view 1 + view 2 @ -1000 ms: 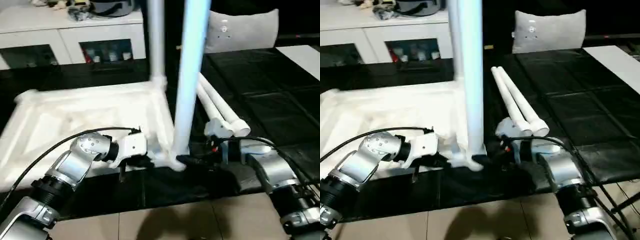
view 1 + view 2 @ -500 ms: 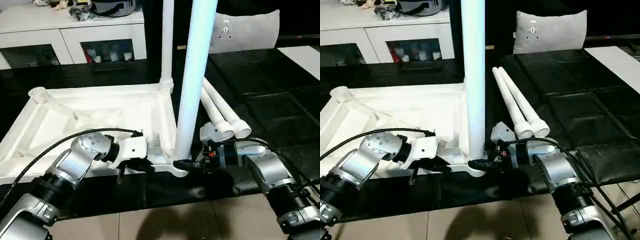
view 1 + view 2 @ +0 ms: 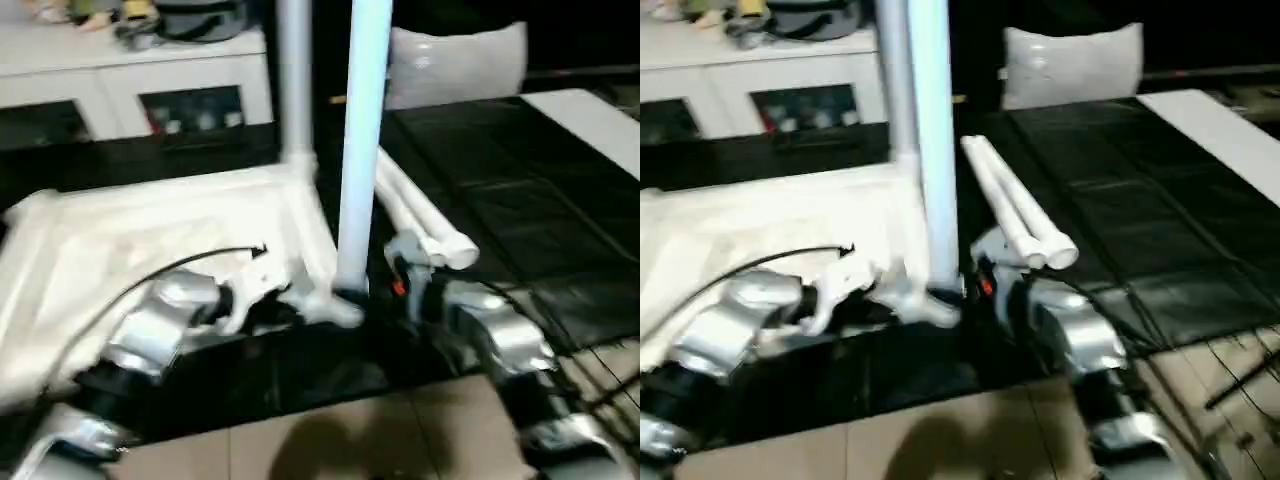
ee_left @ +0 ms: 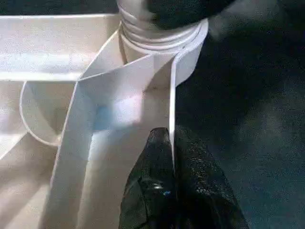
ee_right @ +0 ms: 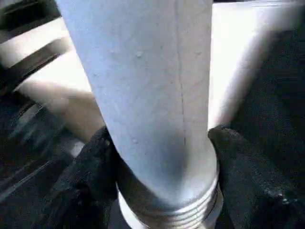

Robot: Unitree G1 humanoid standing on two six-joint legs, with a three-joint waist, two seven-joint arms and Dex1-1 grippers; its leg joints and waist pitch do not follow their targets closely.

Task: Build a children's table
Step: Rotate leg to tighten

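Standing leg point(image 5: 152, 95) btwn right gripper point(image 5: 162, 157) fingers.

Upright legs point(image 3: 360, 150) blocking corner socket point(image 3: 340, 305)

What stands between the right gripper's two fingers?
The near upright leg, just above its threaded foot, with a finger on each side, in the right wrist view.

Right gripper point(image 5: 162, 162), wide of the upright leg point(image 3: 360, 150) a second ago, has since closed its fingers point(image 5: 88, 164) around the leg's base at the near right corner socket point(image 3: 345, 305) of the tabletop point(image 3: 150, 230).
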